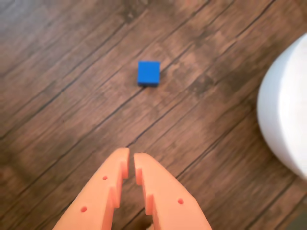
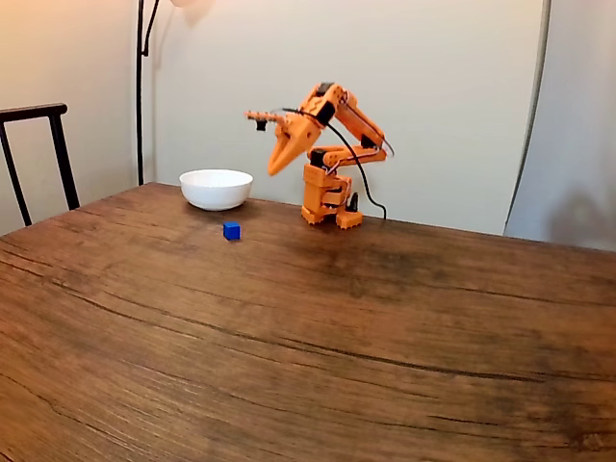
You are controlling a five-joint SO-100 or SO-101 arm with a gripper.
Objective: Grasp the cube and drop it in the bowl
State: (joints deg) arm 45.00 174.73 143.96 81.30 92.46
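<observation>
A small bright-blue cube lies on the dark wooden table, alone, a little in front of the white bowl in the fixed view. The wrist view has the bowl cut off at the right edge. My orange gripper hangs high above the table, pointing down and to the left in the fixed view, well clear of the cube. Its two fingers stand almost together with only a thin slit between them and nothing held.
The arm's orange base stands near the table's far edge, right of the bowl. A dark chair back and a lamp pole stand at the far left. Wide bare tabletop stretches toward the camera.
</observation>
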